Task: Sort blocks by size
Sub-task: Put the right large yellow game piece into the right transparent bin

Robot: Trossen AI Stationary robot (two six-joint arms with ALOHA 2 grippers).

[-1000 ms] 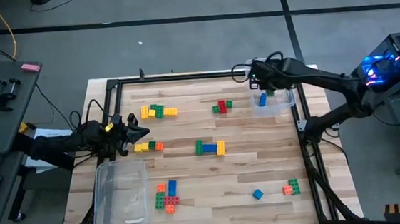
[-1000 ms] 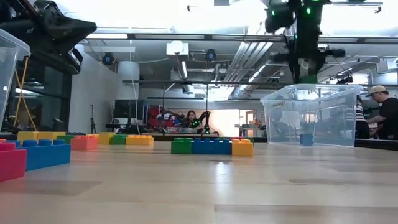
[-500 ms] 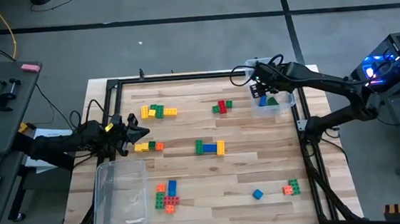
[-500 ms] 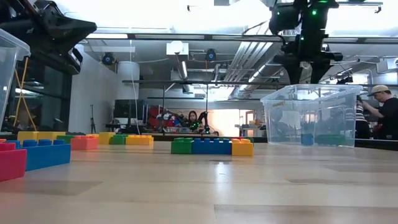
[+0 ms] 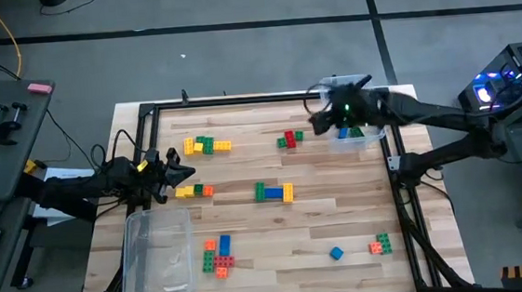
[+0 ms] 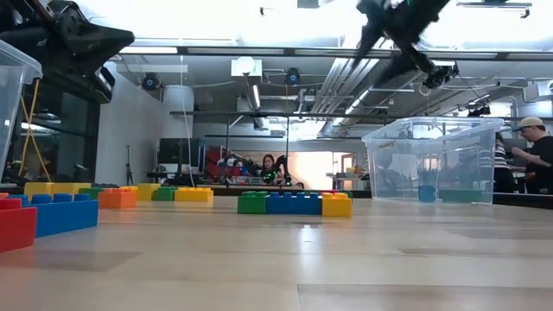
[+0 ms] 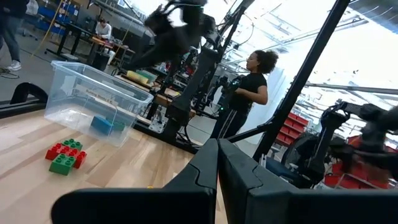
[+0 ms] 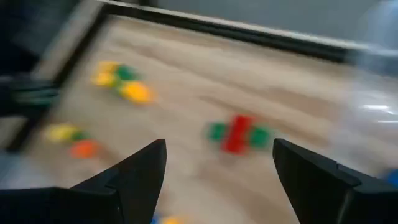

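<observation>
Your right gripper hung above the table at the far right, just left of the small clear plastic bin, its two dark fingers spread wide apart with nothing between them. That bin held a blue studded brick and a green studded brick on its floor (both show through the wall in the low view). Just left of the bin lay a red-and-green brick cluster on the wooden tabletop.

Your left gripper sat over the table's left edge, jaws pressed together, empty. Right beside its tip lay a row of yellow, green and orange bricks. Farther back was a yellow-and-green brick group.

Mid-table you had a long row of green, blue and yellow bricks. Near side: an orange, green, blue and red brick cluster beside the large clear plastic bin at the near left; a lone small blue brick; an orange-and-green brick pair at the near right.

People showed in the room beyond the table.
</observation>
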